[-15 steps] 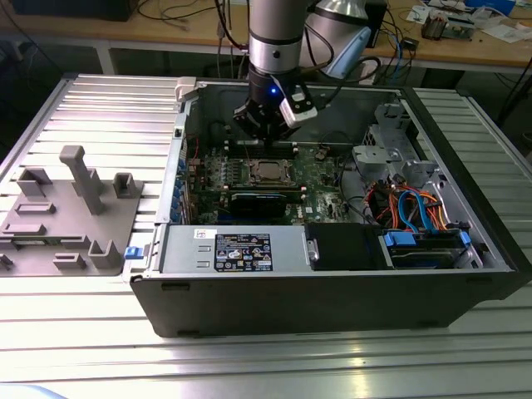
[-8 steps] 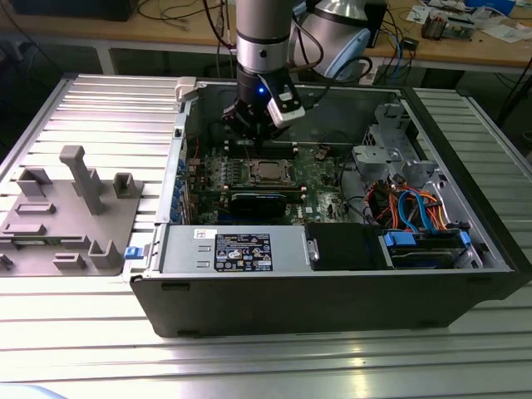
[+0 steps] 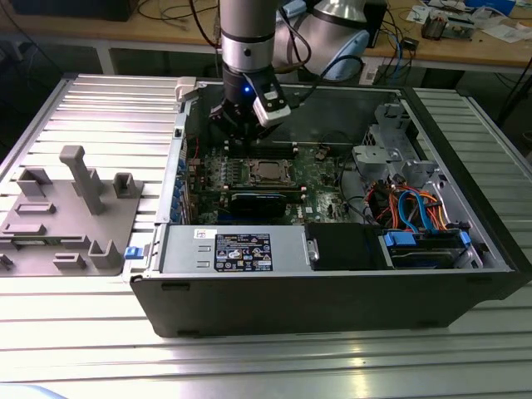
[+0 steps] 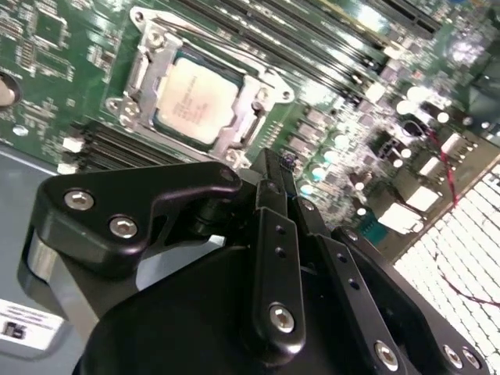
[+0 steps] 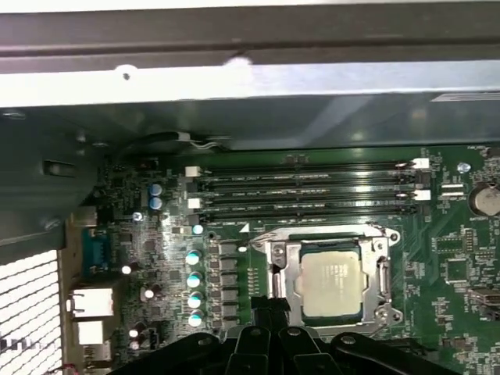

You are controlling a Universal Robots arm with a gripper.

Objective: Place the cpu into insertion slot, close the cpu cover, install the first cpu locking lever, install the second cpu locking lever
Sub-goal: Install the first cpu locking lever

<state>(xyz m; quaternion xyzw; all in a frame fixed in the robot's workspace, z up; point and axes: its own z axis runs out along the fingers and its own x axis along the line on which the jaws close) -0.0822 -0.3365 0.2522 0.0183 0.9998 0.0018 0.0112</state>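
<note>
On the motherboard (image 5: 461, 258) the cpu (image 5: 332, 285) lies flat, top upward, the cpu cover (image 5: 279, 273) framing it. Beside it, the gripper (image 5: 273, 305) is pinched together, empty.

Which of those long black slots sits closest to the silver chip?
The slot running alongside the cpu cover; the others lie beyond it, toward the case wall.

The gripper (image 3: 235, 133) hangs inside the open computer case (image 3: 332, 291), over the green motherboard (image 3: 326, 179), just beside the cpu (image 3: 268, 172). A grey fixture plate (image 3: 75, 216) lies on the ribbed table (image 3: 100, 100), by the edge on the exterior view's left.
</note>
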